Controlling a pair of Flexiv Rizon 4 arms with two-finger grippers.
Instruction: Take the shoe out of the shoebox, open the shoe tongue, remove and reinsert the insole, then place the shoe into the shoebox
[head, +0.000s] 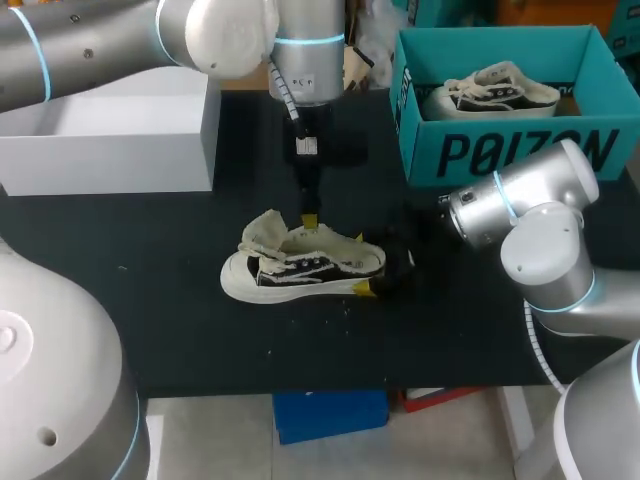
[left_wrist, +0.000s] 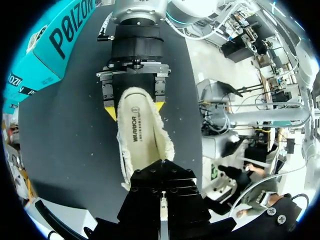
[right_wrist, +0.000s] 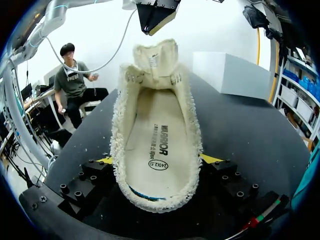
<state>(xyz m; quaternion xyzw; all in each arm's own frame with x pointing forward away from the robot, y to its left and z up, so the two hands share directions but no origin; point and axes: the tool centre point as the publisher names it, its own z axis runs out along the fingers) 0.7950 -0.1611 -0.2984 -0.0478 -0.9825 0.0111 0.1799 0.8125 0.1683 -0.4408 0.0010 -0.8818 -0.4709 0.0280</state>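
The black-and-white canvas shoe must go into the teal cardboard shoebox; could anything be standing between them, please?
Only the right arm's silver wrist, whose claw holds the shoe; the teal shoebox already contains another shoe.

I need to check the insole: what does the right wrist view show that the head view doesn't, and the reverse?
Right wrist, not head: the insole lying inside the shoe. Head, not right wrist: a second shoe lying in the teal shoebox. Both: the right tool gripping the shoe's heel, the raised tongue, the white box.
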